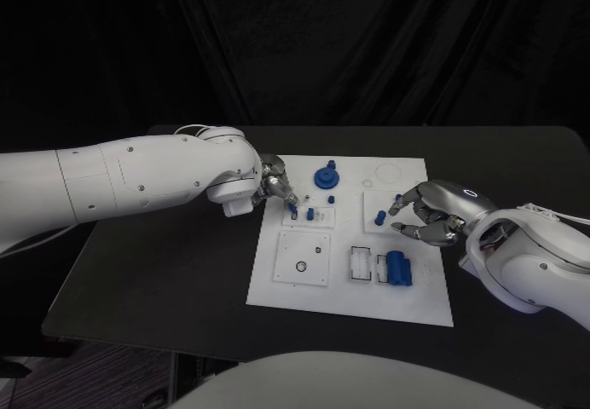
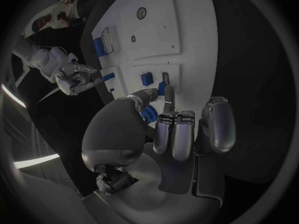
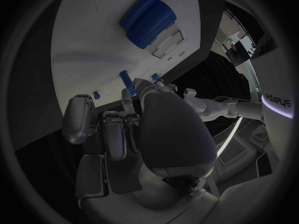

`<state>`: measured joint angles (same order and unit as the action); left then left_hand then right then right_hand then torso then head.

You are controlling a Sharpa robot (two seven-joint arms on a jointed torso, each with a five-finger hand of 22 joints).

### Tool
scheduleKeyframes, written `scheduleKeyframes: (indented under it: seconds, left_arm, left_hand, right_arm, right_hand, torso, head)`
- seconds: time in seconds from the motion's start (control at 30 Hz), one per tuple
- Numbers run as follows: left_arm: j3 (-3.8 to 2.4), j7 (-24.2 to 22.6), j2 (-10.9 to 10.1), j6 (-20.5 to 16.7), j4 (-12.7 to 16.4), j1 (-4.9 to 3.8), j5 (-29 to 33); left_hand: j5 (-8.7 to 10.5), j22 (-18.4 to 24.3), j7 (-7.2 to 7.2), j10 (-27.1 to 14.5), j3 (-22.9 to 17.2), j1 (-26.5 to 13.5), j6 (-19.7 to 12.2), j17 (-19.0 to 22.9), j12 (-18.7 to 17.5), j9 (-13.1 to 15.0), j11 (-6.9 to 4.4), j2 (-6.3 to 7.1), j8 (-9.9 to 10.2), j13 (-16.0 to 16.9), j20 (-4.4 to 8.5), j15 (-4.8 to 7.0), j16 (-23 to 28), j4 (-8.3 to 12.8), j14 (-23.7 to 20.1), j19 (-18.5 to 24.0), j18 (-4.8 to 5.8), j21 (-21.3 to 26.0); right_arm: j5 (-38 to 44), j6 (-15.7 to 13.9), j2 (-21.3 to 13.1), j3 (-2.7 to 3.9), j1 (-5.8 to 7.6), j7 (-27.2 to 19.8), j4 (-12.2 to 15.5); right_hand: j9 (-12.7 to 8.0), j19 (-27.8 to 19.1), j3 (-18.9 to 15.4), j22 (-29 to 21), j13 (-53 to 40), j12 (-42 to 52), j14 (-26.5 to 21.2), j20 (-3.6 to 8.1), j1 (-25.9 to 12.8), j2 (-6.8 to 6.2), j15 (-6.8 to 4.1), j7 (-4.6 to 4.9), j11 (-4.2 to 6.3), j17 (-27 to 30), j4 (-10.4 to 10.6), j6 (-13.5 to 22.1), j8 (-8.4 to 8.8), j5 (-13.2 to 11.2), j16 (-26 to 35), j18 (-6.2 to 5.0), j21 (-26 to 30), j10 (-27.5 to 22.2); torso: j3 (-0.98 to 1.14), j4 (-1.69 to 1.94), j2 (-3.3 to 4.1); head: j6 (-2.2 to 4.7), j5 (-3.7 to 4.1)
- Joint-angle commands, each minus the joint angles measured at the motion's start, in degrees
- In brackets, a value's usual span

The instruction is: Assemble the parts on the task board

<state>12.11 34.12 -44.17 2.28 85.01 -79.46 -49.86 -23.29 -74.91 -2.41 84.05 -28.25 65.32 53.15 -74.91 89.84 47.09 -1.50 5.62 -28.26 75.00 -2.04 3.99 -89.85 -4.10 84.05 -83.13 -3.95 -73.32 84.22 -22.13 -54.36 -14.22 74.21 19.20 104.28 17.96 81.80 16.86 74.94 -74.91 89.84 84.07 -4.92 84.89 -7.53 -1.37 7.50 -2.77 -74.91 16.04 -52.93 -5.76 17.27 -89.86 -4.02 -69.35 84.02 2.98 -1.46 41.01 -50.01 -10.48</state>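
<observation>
- The flat white plastic task board (image 1: 350, 294) lies at frame centre of the head view.
- The left hand (image 1: 273, 186) pinches a small blue peg (image 1: 292, 207) over the board's upper-left socket block; judged step: insertion.
- The right hand (image 1: 430, 213) hovers mid-right, fingers curled; it holds nothing.
- Next move calls for aligning the peg, then pressing down.

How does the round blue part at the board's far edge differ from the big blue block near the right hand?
The round blue part lies flat with a knob on top; the blue block lies flat and elongated. The round part sits at the task board's far edge near the left hand; the block lies beside the right hand. Both are blue and unheld.
</observation>
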Motion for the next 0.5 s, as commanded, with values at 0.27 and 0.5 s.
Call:
scheduleKeyframes:
  seconds: [0.27, 0.5]
  left_arm:
    - [-0.03, -2.16, -0.39, -0.28, 0.44, 0.63, 0.27]
    - [-0.03, -2.68, -0.37, -1.02, 0.57, 1.05, 0.27]
  left_hand:
    - [0.20, -10.06, 0.25, 5.95, -0.36, -0.33, -0.33, -15.09, 0.16, 0.12, -0.09, -0.49, 0.00, 15.00, -0.17, 0.15, -0.15, -0.08, 5.95, 0.38, 0.20, 0.30]
    - [0.28, -9.95, 0.22, 5.95, -0.45, -0.37, -0.35, -15.09, 0.16, 0.14, -0.06, -0.56, -0.02, 15.00, -0.19, 0.13, -0.15, -0.07, 5.95, 0.56, 0.13, 0.69]
  right_arm:
    - [0.04, 0.17, 0.04, 0.03, -0.13, 0.75, -0.10]
    - [-0.43, 0.26, 0.05, 0.03, -0.19, 0.70, -0.13]
  right_hand:
    - [-0.09, -0.31, 0.29, 8.78, -15.09, 0.16, 5.75, -0.01, -0.29, 0.24, 0.14, -0.03, 0.01, -14.54, 0.01, -0.36, 0.17, 0.39, 0.28, -0.66, 0.25, 5.98]
    - [-0.19, -0.34, 0.40, 8.76, -15.09, 0.16, 5.75, 0.01, -0.32, 0.17, 0.13, -0.02, 0.01, -14.53, -0.07, -0.40, 0.22, 0.42, 0.29, -0.67, 0.36, 5.98]
  torso:
    - [0.06, 0.01, 0.00]
    - [-0.01, -0.01, -0.06]
  head:
    - [0.01, 0.06]
    - [0.01, 0.06]
